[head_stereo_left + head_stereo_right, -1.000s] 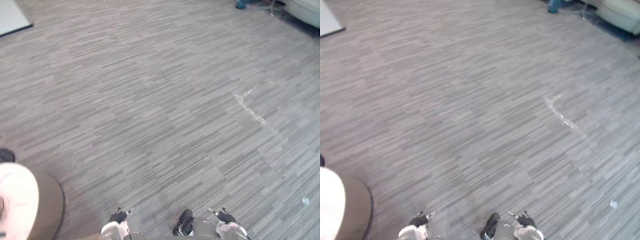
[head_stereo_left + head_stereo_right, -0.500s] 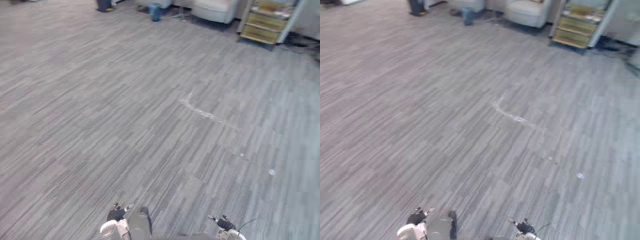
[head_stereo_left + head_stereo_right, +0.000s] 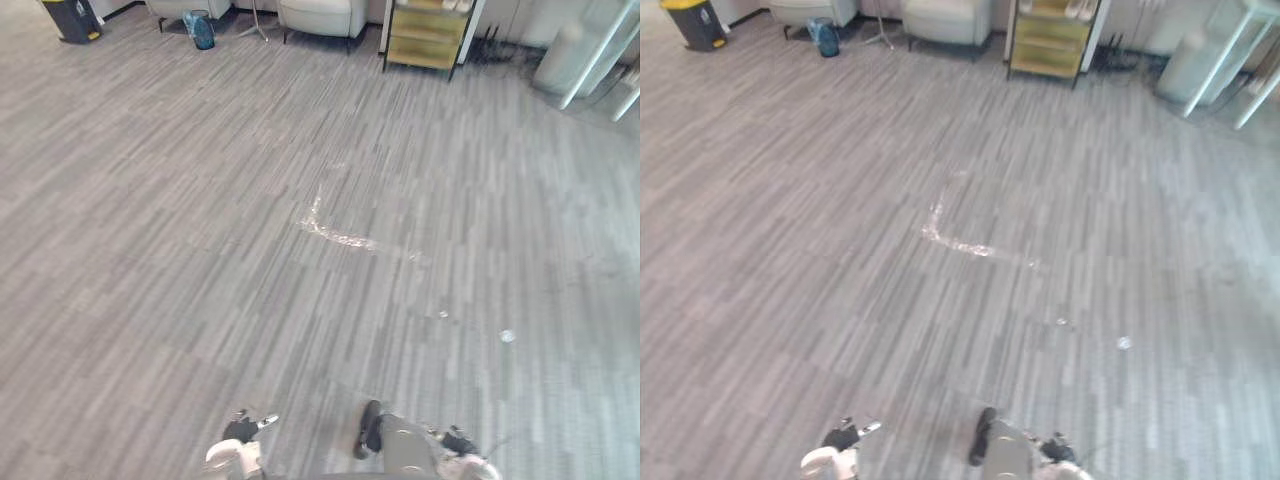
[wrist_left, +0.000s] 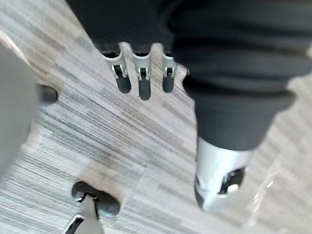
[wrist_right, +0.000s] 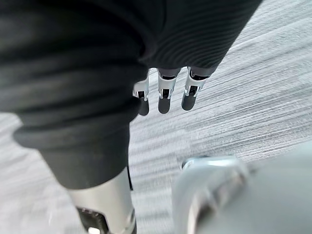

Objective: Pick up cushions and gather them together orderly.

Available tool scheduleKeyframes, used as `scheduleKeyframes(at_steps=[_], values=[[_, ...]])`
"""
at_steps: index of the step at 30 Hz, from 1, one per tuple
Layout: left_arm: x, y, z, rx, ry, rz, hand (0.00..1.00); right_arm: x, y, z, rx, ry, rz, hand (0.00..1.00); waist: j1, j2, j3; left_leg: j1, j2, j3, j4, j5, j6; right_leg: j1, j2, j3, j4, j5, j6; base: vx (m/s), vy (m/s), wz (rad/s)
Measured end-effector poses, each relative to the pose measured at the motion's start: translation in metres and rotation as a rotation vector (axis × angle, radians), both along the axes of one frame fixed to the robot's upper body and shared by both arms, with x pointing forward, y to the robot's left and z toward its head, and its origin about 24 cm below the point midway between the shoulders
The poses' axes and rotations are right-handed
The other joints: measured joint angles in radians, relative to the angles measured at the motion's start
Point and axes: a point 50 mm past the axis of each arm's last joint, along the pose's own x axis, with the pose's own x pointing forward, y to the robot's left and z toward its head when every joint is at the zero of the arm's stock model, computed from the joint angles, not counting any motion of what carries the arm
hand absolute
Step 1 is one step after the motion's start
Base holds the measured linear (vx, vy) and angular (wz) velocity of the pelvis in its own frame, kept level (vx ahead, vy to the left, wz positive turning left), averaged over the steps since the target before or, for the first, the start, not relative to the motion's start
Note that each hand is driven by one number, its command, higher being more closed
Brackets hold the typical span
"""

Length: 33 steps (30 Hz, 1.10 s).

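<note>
Hanging relaxed and empty, my left hand (image 4: 142, 73) and right hand (image 5: 165, 92) are well apart from the pale armchair (image 3: 945, 18); where cushions lie, I cannot tell.

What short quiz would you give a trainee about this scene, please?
1. True or false: the left hand is shut on something.
2. Which stands next to the pale armchair? A: a yellowish shelf unit. B: a bicycle. C: a ladder.
3. Fill in: the right hand is ___ (open or shut).
Key: 1 false; 2 A; 3 open.
</note>
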Motion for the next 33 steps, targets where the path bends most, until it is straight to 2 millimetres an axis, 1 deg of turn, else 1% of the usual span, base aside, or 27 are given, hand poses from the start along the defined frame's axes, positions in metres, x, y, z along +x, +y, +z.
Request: scheduleKeyframes(at_steps=[1, 3, 4, 5, 6, 8, 10, 11, 12, 13, 14, 15, 16, 17, 18, 19, 21, 23, 24, 25, 26, 27, 28, 30, 31, 32, 33], values=[[0.003, 0.000, 0.001, 0.002, -0.013, -0.001, 0.00, -0.001, 0.004, -0.001, 0.010, 0.004, 0.001, 0.00, 0.001, -0.005, 0.007, -0.062, 0.020, -0.027, 0.145, 0.033, -0.005, 0.046, 0.012, 0.001, -0.026, -0.012, -0.003, 0.40, -0.127, -0.03], [0.015, 0.002, 0.008, 0.025, -0.068, -0.027, 0.00, -0.008, 0.012, -0.005, 0.031, 0.025, -0.006, 0.00, 0.017, -0.030, 0.020, -0.199, 0.031, -0.016, 0.397, -0.019, 0.028, 0.194, 0.026, 0.009, -0.105, -0.034, -0.011, 0.41, -0.088, -0.27], [0.018, 0.002, 0.010, 0.030, -0.085, -0.035, 0.00, -0.007, 0.014, -0.005, 0.032, 0.024, 0.006, 0.00, 0.020, -0.039, 0.020, -0.245, 0.026, 0.002, 0.408, -0.038, 0.032, 0.232, 0.027, 0.012, -0.136, -0.037, -0.009, 0.42, -0.073, -0.24], [0.022, 0.000, 0.012, 0.031, -0.102, -0.045, 0.00, -0.005, 0.016, -0.005, 0.032, 0.020, 0.020, 0.00, 0.022, -0.046, 0.018, -0.309, 0.021, 0.019, 0.388, -0.057, 0.056, 0.271, 0.030, 0.014, -0.177, -0.040, -0.005, 0.39, -0.057, -0.13], [0.028, -0.001, 0.016, 0.034, -0.132, -0.058, 0.00, -0.002, 0.017, -0.004, 0.032, 0.014, 0.033, 0.00, 0.029, -0.053, 0.018, -0.372, 0.012, 0.038, 0.315, -0.072, 0.080, 0.308, 0.032, 0.021, -0.216, -0.045, 0.001, 0.58, -0.027, -0.22], [0.034, -0.003, 0.019, 0.032, -0.165, -0.056, 0.00, 0.009, 0.017, -0.001, 0.029, -0.019, 0.030, 0.00, 0.044, -0.057, 0.018, -0.427, -0.039, 0.045, 0.024, -0.078, 0.089, 0.366, 0.033, 0.051, -0.270, -0.045, 0.027, 0.54, 0.045, -0.44], [0.035, -0.006, 0.020, 0.026, -0.172, -0.056, 0.00, 0.017, 0.015, 0.003, 0.019, -0.051, 0.030, 0.00, 0.065, -0.056, 0.017, -0.430, -0.095, -0.004, -0.334, -0.018, 0.053, 0.419, 0.031, 0.097, -0.311, -0.081, 0.058, 0.47, 0.151, -0.64], [0.036, -0.007, 0.020, 0.026, -0.173, -0.061, 0.00, 0.019, 0.015, 0.003, 0.019, -0.055, 0.032, 0.00, 0.072, -0.053, 0.015, -0.435, -0.102, -0.011, -0.386, -0.001, 0.051, 0.438, 0.035, 0.111, -0.316, -0.097, 0.072, 0.40, 0.175, -0.62], [0.036, -0.006, 0.020, 0.032, -0.174, -0.070, 0.00, 0.017, 0.017, 0.002, 0.022, -0.047, 0.032, 0.00, 0.085, -0.061, 0.005, -0.443, -0.106, -0.029, -0.377, 0.070, 0.081, 0.464, 0.034, 0.132, -0.320, -0.130, 0.084, 0.60, 0.253, -0.65], [0.033, 0.002, 0.020, 0.054, -0.165, -0.075, 0.00, 0.013, 0.026, -0.001, 0.048, -0.033, 0.025, 0.00, 0.093, -0.105, -0.031, -0.446, -0.133, -0.023, -0.335, 0.105, 0.096, 0.479, 0.000, 0.168, -0.308, -0.153, 0.093, 0.65, 0.222, -0.61], [0.031, 0.007, 0.019, 0.068, -0.159, -0.074, 0.00, 0.008, 0.031, -0.003, 0.060, -0.021, 0.022, 0.00, 0.092, -0.136, -0.051, -0.445, -0.154, -0.016, -0.318, 0.081, 0.125, 0.464, -0.026, 0.189, -0.265, -0.156, 0.092, 0.81, 0.242, -0.44], [0.029, 0.012, 0.019, 0.079, -0.148, -0.076, 0.00, 0.005, 0.034, -0.005, 0.065, -0.012, 0.037, 0.00, 0.083, -0.166, -0.071, -0.427, -0.180, 0.002, -0.297, 0.044, 0.147, 0.421, -0.065, 0.218, -0.149, -0.143, 0.119, 0.69, 0.192, -0.19], [0.027, 0.013, 0.017, 0.083, -0.129, -0.082, 0.00, 0.001, 0.033, -0.006, 0.068, -0.003, 0.026, 0.00, 0.082, -0.178, -0.071, -0.385, -0.201, 0.010, -0.280, 0.003, 0.159, 0.360, -0.096, 0.260, 0.052, -0.103, 0.192, 0.80, 0.256, -0.06], [0.027, 0.013, 0.017, 0.085, -0.127, -0.090, 0.00, -0.001, 0.033, -0.006, 0.068, 0.001, 0.021, 0.00, 0.079, -0.178, -0.068, -0.351, -0.210, 0.011, -0.283, -0.019, 0.166, 0.306, -0.109, 0.285, 0.197, -0.050, 0.256, 0.64, 0.217, 0.07], [0.025, 0.013, 0.015, 0.085, -0.108, -0.098, 0.00, -0.002, 0.033, -0.007, 0.071, 0.004, 0.022, 0.00, 0.072, -0.174, -0.058, -0.280, -0.227, 0.008, -0.296, -0.050, 0.176, 0.215, -0.127, 0.310, 0.439, 0.041, 0.327, 0.61, 0.174, 0.12], [0.023, 0.011, 0.013, 0.079, -0.093, -0.100, 0.00, -0.003, 0.033, -0.007, 0.072, 0.010, 0.025, 0.00, 0.065, -0.161, -0.049, -0.220, -0.232, -0.001, -0.316, -0.064, 0.184, 0.177, -0.134, 0.302, 0.552, 0.039, 0.314, 0.57, 0.142, 0.10], [0.019, 0.001, 0.010, 0.058, -0.072, -0.123, 0.00, -0.006, 0.031, -0.007, 0.066, 0.017, 0.039, 0.00, 0.052, -0.099, -0.025, -0.032, -0.218, -0.020, -0.423, -0.071, 0.189, 0.098, -0.145, 0.184, 0.601, -0.028, 0.206, 0.54, 0.105, 0.09], [0.016, 0.000, 0.008, 0.053, -0.062, -0.122, 0.00, 0.000, 0.026, -0.004, 0.050, -0.012, 0.043, 0.00, 0.039, -0.073, -0.011, 0.060, -0.209, -0.022, -0.487, -0.072, 0.189, 0.029, -0.155, 0.084, 0.468, -0.069, 0.153, 0.53, 0.013, 0.23], [0.017, 0.001, 0.009, 0.057, -0.063, -0.120, 0.00, 0.002, 0.025, -0.003, 0.050, -0.020, 0.046, 0.00, 0.023, -0.081, -0.007, 0.095, -0.207, -0.032, -0.506, -0.078, 0.198, -0.017, -0.154, 0.049, 0.329, -0.062, 0.146, 0.51, -0.084, 0.44], [0.016, 0.001, 0.009, 0.056, -0.062, -0.119, 0.00, 0.003, 0.025, -0.003, 0.052, -0.025, 0.040, 0.00, 0.019, -0.083, -0.004, 0.113, -0.203, -0.043, -0.512, -0.092, 0.201, -0.043, -0.145, 0.041, 0.228, -0.041, 0.136, 0.52, -0.164, 0.57], [0.016, 0.000, 0.008, 0.053, -0.060, -0.123, 0.00, 0.002, 0.022, -0.003, 0.046, -0.026, 0.030, 0.00, 0.014, -0.081, -0.003, 0.140, -0.187, -0.052, -0.525, -0.124, 0.187, -0.065, -0.120, 0.052, 0.068, 0.018, 0.135, 0.64, -0.243, 0.56], [0.014, 0.000, 0.007, 0.056, -0.055, -0.130, 0.00, -0.001, 0.022, -0.004, 0.051, -0.013, 0.024, 0.00, 0.013, -0.095, -0.002, 0.176, -0.179, -0.056, -0.541, -0.174, 0.151, -0.065, -0.085, 0.102, -0.132, 0.119, 0.157, 0.54, -0.227, 0.53], [0.014, 0.004, 0.008, 0.071, -0.054, -0.139, 0.00, -0.006, 0.022, -0.006, 0.056, 0.005, 0.020, 0.00, 0.010, -0.111, 0.003, 0.210, -0.185, -0.084, -0.543, -0.203, 0.137, -0.061, -0.070, 0.141, -0.139, 0.227, 0.151, 0.56, -0.240, 0.24], [0.007, -0.005, 0.003, 0.035, -0.022, -0.145, 0.00, -0.010, 0.014, -0.006, 0.047, 0.028, 0.003, 0.00, 0.019, -0.061, -0.006, 0.209, -0.141, -0.123, -0.421, -0.208, 0.141, -0.072, -0.028, 0.169, -0.007, 0.135, 0.083, 0.57, -0.262, -0.20], [0.004, -0.007, 0.002, 0.030, -0.015, -0.142, 0.00, -0.012, 0.011, -0.006, 0.044, 0.027, -0.013, 0.00, 0.009, -0.036, -0.019, 0.145, -0.121, -0.145, -0.258, -0.201, 0.128, -0.054, -0.021, 0.149, 0.007, 0.097, 0.076, 0.49, -0.231, -0.13], [0.003, -0.009, 0.002, 0.025, -0.014, -0.144, 0.00, -0.013, 0.008, -0.005, 0.036, 0.026, -0.023, 0.00, -0.002, -0.031, -0.016, 0.115, -0.111, -0.161, -0.184, -0.189, 0.108, -0.037, -0.016, 0.135, 0.005, 0.087, 0.074, 0.52, -0.219, 0.20], [0.004, -0.013, 0.002, 0.015, -0.015, -0.150, 0.00, -0.017, 0.007, -0.006, 0.036, 0.032, -0.036, 0.00, -0.013, -0.002, -0.021, 0.054, -0.085, -0.186, -0.025, -0.131, 0.019, 0.007, -0.007, 0.110, 0.002, 0.063, 0.058, 0.56, -0.202, 0.42]])
